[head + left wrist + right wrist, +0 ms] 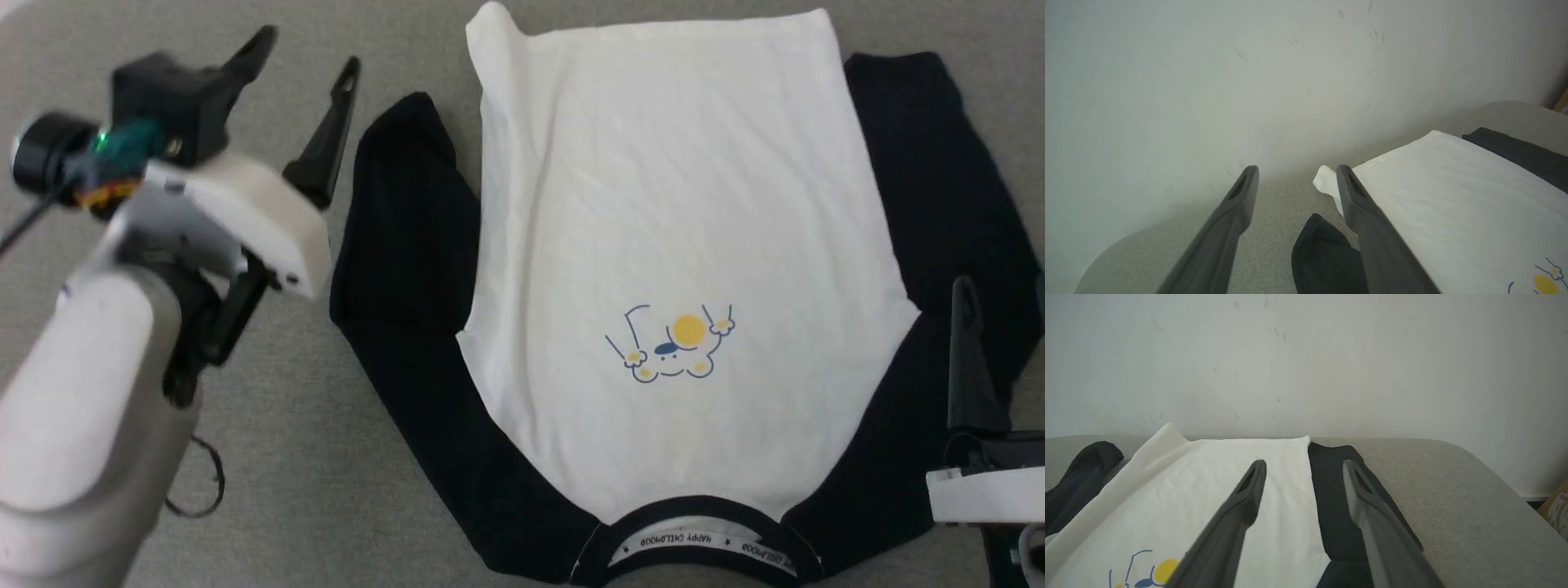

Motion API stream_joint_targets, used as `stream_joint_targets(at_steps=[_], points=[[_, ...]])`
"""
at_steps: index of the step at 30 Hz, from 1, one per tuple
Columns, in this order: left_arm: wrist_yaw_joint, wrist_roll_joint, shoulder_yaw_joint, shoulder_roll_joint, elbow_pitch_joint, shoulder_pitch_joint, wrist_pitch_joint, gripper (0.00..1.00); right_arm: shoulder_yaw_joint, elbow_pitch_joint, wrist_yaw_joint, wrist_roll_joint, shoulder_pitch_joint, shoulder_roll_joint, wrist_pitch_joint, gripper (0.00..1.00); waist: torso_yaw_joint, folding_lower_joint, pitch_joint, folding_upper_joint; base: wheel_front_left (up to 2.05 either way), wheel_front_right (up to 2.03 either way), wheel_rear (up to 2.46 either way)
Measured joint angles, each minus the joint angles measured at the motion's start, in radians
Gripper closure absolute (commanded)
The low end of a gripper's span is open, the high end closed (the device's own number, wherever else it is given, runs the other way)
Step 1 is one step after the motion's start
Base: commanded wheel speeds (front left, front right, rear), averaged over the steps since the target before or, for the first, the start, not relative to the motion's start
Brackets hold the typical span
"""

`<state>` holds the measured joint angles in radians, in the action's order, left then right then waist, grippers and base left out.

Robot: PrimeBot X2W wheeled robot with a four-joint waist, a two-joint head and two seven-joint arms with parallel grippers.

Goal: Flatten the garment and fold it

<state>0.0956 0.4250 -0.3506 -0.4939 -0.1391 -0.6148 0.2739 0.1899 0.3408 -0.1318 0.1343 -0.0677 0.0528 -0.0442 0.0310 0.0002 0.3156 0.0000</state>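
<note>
The garment (pixel 669 245), white with black sleeves, lies spread flat on the grey surface, collar (pixel 694 531) nearest me and hem at the far end. A small blue-and-yellow print (pixel 673 347) sits on its chest. My left gripper (pixel 306 77) hovers open and empty just left of the left sleeve (pixel 408 245); in the left wrist view its fingers (pixel 1296 169) frame that sleeve's cuff (pixel 1323 253) and the hem corner (pixel 1325 179). My right gripper (pixel 1002 294) stands open over the right sleeve (pixel 939 163); its fingers (pixel 1304 463) straddle the white body's edge (pixel 1208 486) and the sleeve (pixel 1339 490).
The grey padded surface (pixel 286 457) ends at a pale wall (pixel 1306 355) just beyond the hem. Its right end rounds off (pixel 1486 473), with a cardboard box (pixel 1555 506) beyond. A thin cable loop (pixel 204 482) hangs by my left forearm.
</note>
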Motion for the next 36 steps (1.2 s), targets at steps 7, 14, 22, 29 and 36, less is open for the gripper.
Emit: stream_joint_targets(at_steps=[7, 14, 22, 29, 36], points=[[-0.123, 0.044, -0.073, -0.021, 0.152, -0.219, 0.241, 0.0, -0.013, 0.006, 0.0, 0.012, 0.065, 0.011, 0.008, 0.0, -0.003, 0.0001, 0.117, 0.0, 0.0, 0.0, 0.0], [-0.16, 0.048, -0.113, -0.055, 0.254, -0.301, 0.369, 0.0, -0.021, -0.004, 0.0, 0.035, 0.086, 0.02, 0.008, 0.0, -0.021, 0.0001, 0.206, 0.0, 0.0, 0.0, 0.0], [-0.167, 0.073, -0.116, -0.061, 0.292, -0.325, 0.403, 0.0, -0.019, -0.021, 0.0, 0.045, 0.103, 0.027, 0.001, 0.0, -0.054, -0.0001, 0.276, 0.0, 0.0, 0.0, 0.0], [-0.164, 0.076, -0.116, -0.06, 0.316, -0.325, 0.393, 0.55, -0.023, -0.029, 0.0, 0.049, 0.118, 0.034, -0.001, 0.0, -0.07, -0.0002, 0.309, 0.0, 0.0, 0.0, 0.0], [-0.149, 0.093, -0.102, -0.045, 0.323, -0.325, 0.36, 1.0, -0.021, -0.03, 0.0, 0.051, 0.128, 0.042, -0.001, 0.0, -0.071, -0.0002, 0.32, 0.0, 0.0, 0.0, 0.0]])
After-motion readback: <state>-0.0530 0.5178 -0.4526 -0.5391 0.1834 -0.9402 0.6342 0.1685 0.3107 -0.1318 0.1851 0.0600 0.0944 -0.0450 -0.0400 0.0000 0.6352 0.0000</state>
